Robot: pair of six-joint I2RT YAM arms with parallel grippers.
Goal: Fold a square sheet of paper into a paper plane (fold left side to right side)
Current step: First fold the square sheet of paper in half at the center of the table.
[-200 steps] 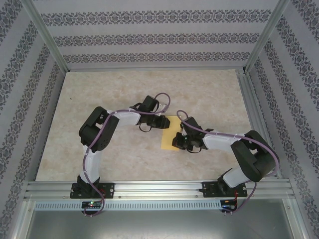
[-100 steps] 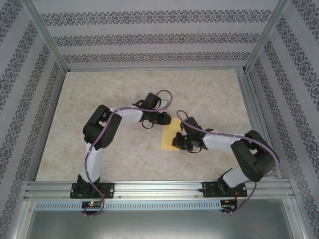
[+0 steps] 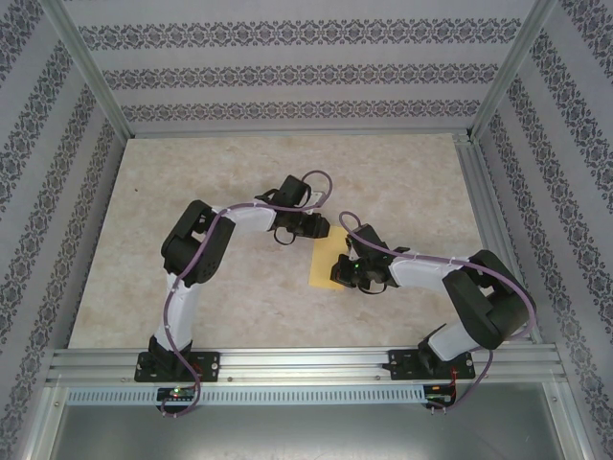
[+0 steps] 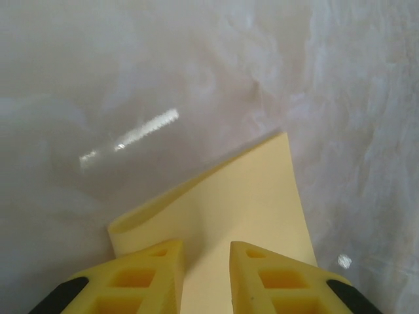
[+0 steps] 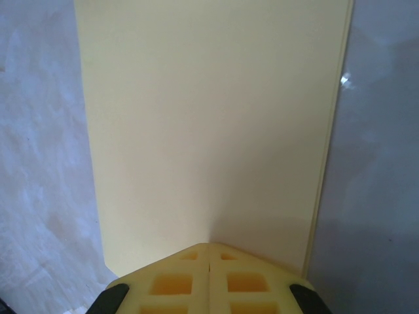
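On the table, the closed right gripper rests on the square sheet of paper. Left gripper stands slightly parted above it.

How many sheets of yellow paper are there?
1: the sheet of paper lies folded over itself, left gripper at its far end, right gripper nearer. Another underneath would be hidden.

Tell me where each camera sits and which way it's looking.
Top: above and behind the bases, looking down at the table; both arms, left tool and right tool show.
Left wrist: on the left arm, looking past its parted fingers at the curled edge of the paper.
Right wrist: on the right arm, looking past its shut fingers at flat paper.
Shared: all three show the paper.
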